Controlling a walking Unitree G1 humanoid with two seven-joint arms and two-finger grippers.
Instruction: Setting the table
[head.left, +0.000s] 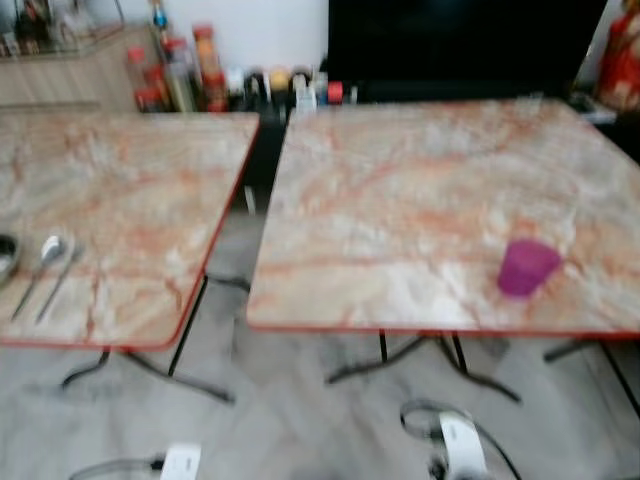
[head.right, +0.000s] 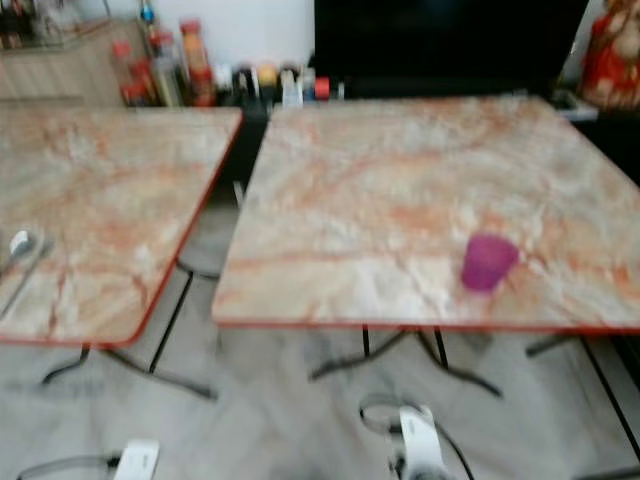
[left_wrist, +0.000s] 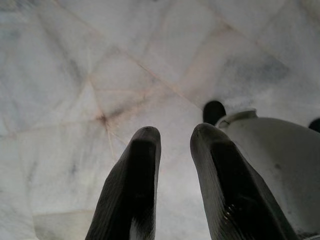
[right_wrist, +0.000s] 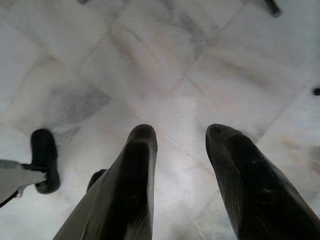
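The table (head.left: 420, 200) on the right has a marble-patterned top in cream with orange-red veins, a thin red edge and dark metal legs. It stands square before the robot, and a translucent purple cup (head.left: 526, 266) sits upright on it, near the front edge and toward the right side. A second table (head.left: 120, 200) of the same pattern stands to the left, parted from the first by a narrow gap. Near its front left corner lie a spoon (head.left: 42, 268) and another slim piece of cutlery (head.left: 60, 282) side by side, with the rim of a metal bowl (head.left: 6, 256) just beside them at the picture's edge. Both head views are somewhat blurred.

Behind the tables, a row of bottles and jars (head.left: 190, 70) with red and orange caps lines the far wall, next to a light wooden cabinet (head.left: 60, 70). A large dark panel (head.left: 460, 45) rises behind the right table, and something red (head.left: 622, 55) stands at the far right. The floor (head.left: 300, 420) is pale grey-veined marble tile.

The left gripper (left_wrist: 172, 135) hangs over this floor, its two black fingers a little apart and holding nothing. The right gripper (right_wrist: 180, 132) likewise points down at the tiles, its fingers spread wider and empty. Parts of the robot's pale body (left_wrist: 280, 165) show beside the left fingers.
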